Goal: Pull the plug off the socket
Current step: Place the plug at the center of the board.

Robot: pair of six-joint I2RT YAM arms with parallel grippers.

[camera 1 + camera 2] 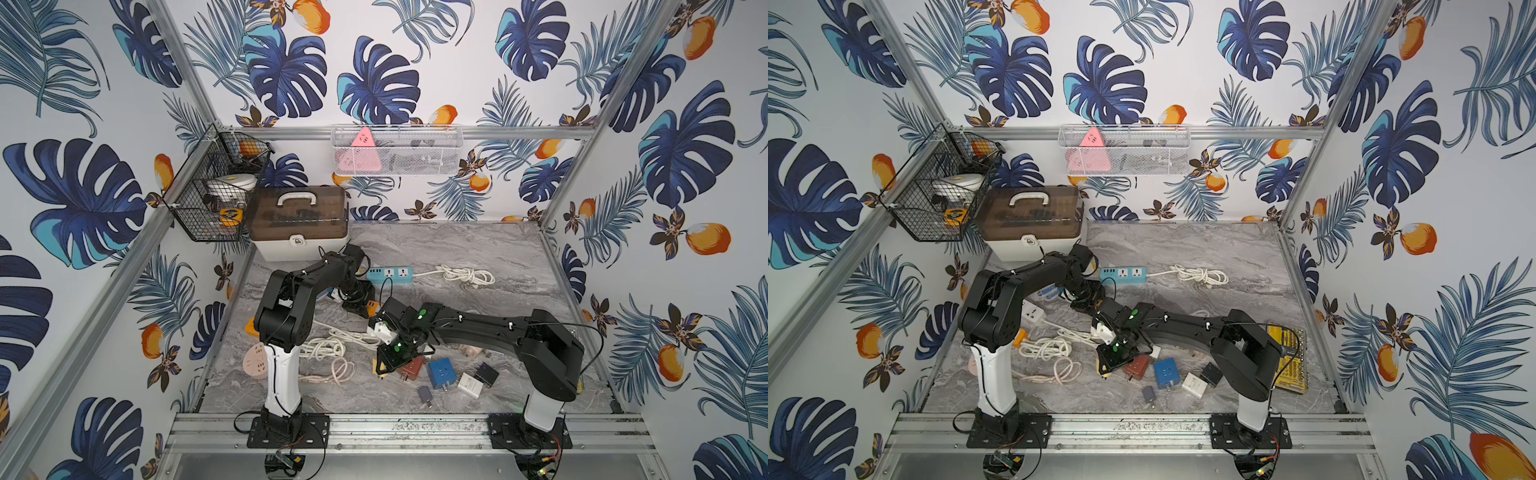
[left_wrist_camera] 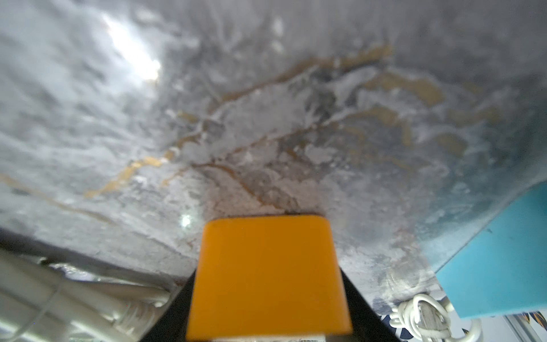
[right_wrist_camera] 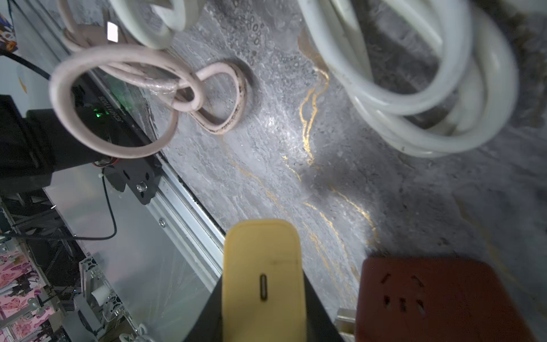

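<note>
My left gripper point(image 1: 361, 305) is shut on an orange socket block point(image 2: 266, 251), low over the marble table just in front of the blue power strip. The block fills the space between the black fingers point(image 2: 358, 299) in the left wrist view. My right gripper point(image 1: 384, 365) is shut on a pale yellow plug point(image 3: 262, 251), a charger with a slim slot in its face. It hangs near the table's middle front, beside a red-brown adapter point(image 3: 438, 299). Plug and socket are apart, each held in its own gripper. The plug's prongs are hidden.
A blue power strip point(image 1: 389, 274) with a coiled white cable point(image 1: 465, 275) lies behind. White cord coils point(image 1: 328, 345) and a pink cord point(image 1: 336, 372) lie front left. Blue point(image 1: 441, 372), white point(image 1: 470, 384), black point(image 1: 486, 374) and grey point(image 1: 425, 395) adapters lie front right. A toolbox point(image 1: 299, 224) stands at the back left.
</note>
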